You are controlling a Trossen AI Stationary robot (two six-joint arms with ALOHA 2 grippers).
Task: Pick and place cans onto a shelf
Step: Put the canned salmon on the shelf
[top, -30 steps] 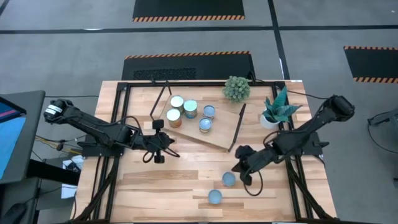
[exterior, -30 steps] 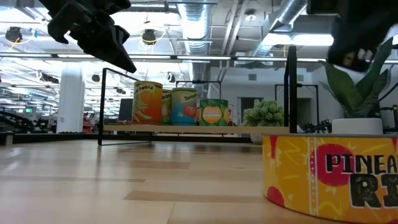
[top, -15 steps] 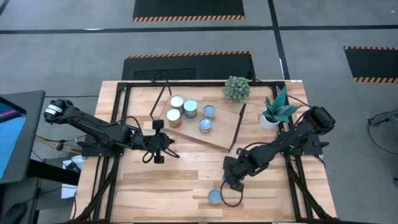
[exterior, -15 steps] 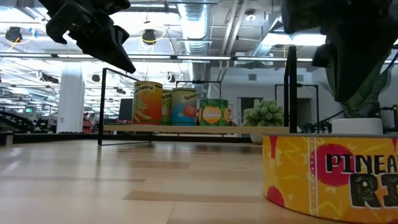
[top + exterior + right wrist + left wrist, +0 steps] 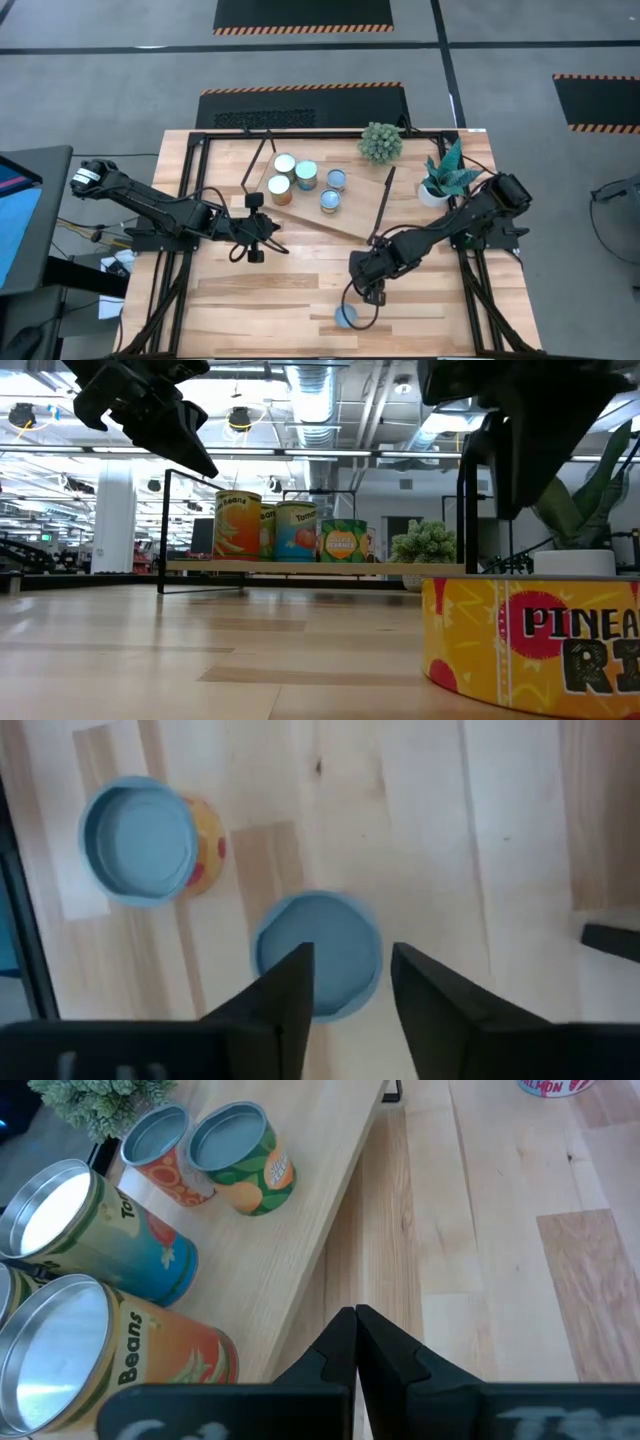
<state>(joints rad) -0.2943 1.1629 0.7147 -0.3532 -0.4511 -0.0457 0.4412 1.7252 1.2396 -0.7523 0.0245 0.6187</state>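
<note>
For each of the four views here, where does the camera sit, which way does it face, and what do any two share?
High: above the table, straight down; both arms, the shelf, right gripper over a can.
Low: table height, level across; pineapple can up close, shelf cans behind, arms overhead.
Left wrist: on the left arm, looking at the shelf's cans; left gripper shut.
Right wrist: on the right arm, looking down; open fingers above a blue-topped can.
Shared: high and right wrist both show one of the two tabletop cans.

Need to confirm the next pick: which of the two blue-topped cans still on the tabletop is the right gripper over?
The plain blue-topped can under the open right gripper; the yellow-sided pineapple can sits apart.
</note>
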